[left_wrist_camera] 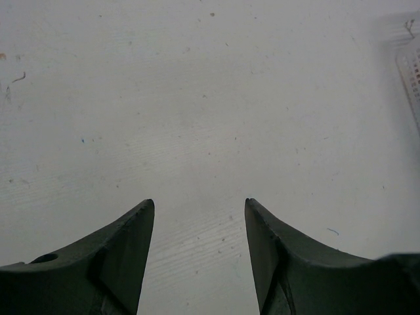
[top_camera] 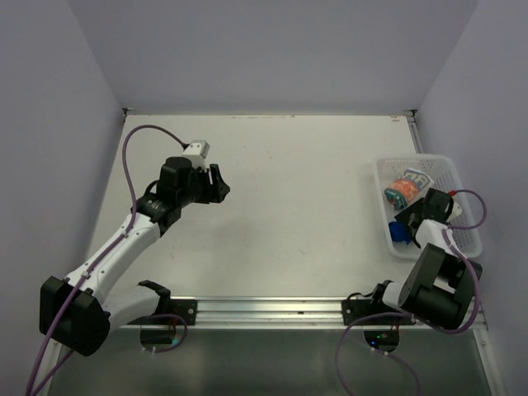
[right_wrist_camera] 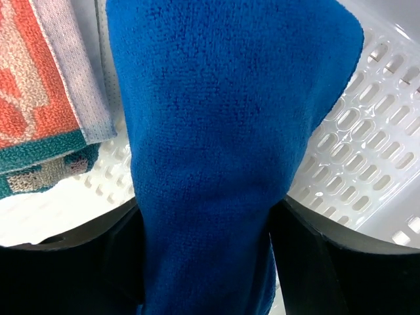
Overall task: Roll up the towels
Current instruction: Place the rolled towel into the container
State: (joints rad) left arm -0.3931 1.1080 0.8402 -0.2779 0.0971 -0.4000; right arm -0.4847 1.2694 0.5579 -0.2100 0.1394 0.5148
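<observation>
The blue towel (right_wrist_camera: 223, 131) is rolled up and sits between the fingers of my right gripper (right_wrist_camera: 207, 216), which is opening over the white mesh basket (right_wrist_camera: 367, 164). In the top view the blue towel (top_camera: 399, 234) shows only as a small patch at the basket's near left, under my right gripper (top_camera: 410, 221). The patterned orange, grey-blue and white towel (top_camera: 404, 188) lies rolled in the basket's far part; it also shows in the right wrist view (right_wrist_camera: 39, 92). My left gripper (top_camera: 219, 186) is open and empty above the bare table (left_wrist_camera: 197, 118).
The white mesh basket (top_camera: 456, 183) stands at the table's right edge. Its corner shows at the far right of the left wrist view (left_wrist_camera: 412, 72). A metal rail (top_camera: 272, 308) runs along the near edge between the arm bases. Walls close the table at back and sides.
</observation>
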